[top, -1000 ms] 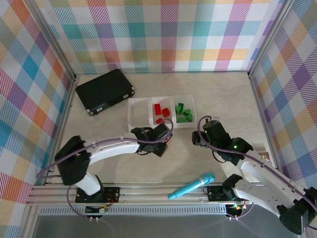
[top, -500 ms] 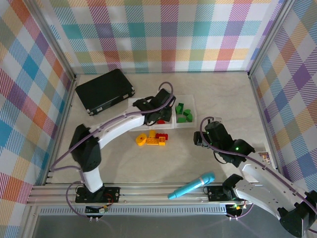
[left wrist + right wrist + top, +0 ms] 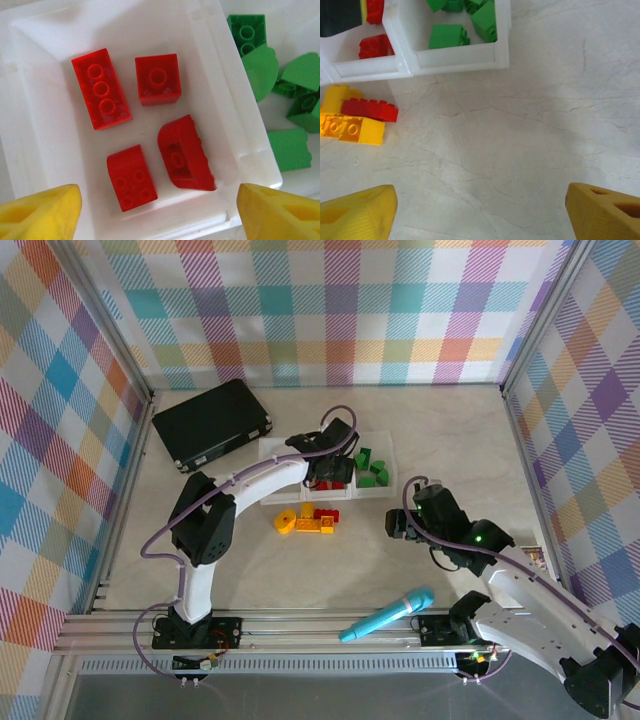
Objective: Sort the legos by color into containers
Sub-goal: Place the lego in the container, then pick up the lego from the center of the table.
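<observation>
1. Left wrist view: my left claw (image 3: 160, 215) is spread wide and grasps nothing. Its yellow fingertips (image 3: 40, 212) sit at the lower corners, over the near rim of the middle tray (image 3: 220, 100).
2. Four red bricks (image 3: 158, 79) lie on that tray's floor at twelve o'clock from the claw, apart from it. Green bricks (image 3: 260, 65) sit beyond the tray's wall at two o'clock.
3. Right wrist view: my right claw (image 3: 480, 210) is released too, with bare table (image 3: 520, 140) between its fingers.
4. The unsorted pieces lie at ten o'clock from it, well apart. A long red brick (image 3: 369, 109) rests against yellow-orange bricks (image 3: 352, 129), just outside the trays' near wall.
5. Top external view: this loose pile (image 3: 308, 520) lies at six o'clock of the row of trays (image 3: 278, 468) and at nine o'clock of my right claw.
6. I judge these bricks light, stiff and smooth-sided, so they are likely to skid under a poor pinch.
7. I would take one low across its flat long sides, not over the studs. The pieces touch, so lifting one may nudge its neighbours.
</observation>
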`<state>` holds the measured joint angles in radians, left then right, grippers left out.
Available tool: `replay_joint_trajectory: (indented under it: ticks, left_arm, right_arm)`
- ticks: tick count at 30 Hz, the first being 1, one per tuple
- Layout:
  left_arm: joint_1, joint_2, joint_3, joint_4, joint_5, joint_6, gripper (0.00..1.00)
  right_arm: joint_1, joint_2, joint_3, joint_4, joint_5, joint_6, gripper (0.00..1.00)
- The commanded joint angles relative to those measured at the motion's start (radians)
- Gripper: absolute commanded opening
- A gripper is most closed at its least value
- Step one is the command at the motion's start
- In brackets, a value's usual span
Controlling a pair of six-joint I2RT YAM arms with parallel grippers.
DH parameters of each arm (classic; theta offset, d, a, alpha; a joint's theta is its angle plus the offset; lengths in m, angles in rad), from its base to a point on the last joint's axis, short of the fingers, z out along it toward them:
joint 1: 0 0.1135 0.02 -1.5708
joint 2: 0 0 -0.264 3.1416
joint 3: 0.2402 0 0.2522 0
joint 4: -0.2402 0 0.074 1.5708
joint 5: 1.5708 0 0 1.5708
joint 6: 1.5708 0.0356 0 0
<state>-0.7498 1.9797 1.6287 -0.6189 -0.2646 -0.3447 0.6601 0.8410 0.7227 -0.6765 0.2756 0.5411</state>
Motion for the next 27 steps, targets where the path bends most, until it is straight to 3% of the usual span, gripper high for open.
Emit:
replay_joint_trajectory:
  ticks: [1, 5, 9, 17, 21, 27]
  left_arm:
    - [0.004, -0.124, -0.036, 0.028, 0.0, 0.011, 0.85]
    - [0.004, -0.31, -0.179, 0.084, -0.029, 0.019, 0.93]
    - [0.005, -0.526, -0.374, 0.076, -0.104, -0.007, 1.0]
    - [0.01, -0.901, -0.729, -0.049, -0.232, -0.209, 1.0]
    - [0.012, -1.024, -0.83, -0.075, -0.246, -0.267, 1.0]
    - [0.012, -1.174, -0.928, -0.102, -0.249, -0.321, 1.0]
  right_arm:
    - [-0.007, 0.025, 0.06, -0.029, -0.097, 0.052, 0.88]
    - [0.013, 0.076, 0.082, -0.027, -0.18, 0.141, 0.89]
    - [0.088, 0.158, 0.094, -0.015, -0.141, 0.238, 0.88]
    - [0.268, 0.504, 0.259, 0.005, -0.009, 0.394, 0.91]
    - [0.312, 0.669, 0.382, -0.007, 0.055, 0.449, 0.92]
    - [0.339, 0.865, 0.536, -0.034, 0.086, 0.495, 0.84]
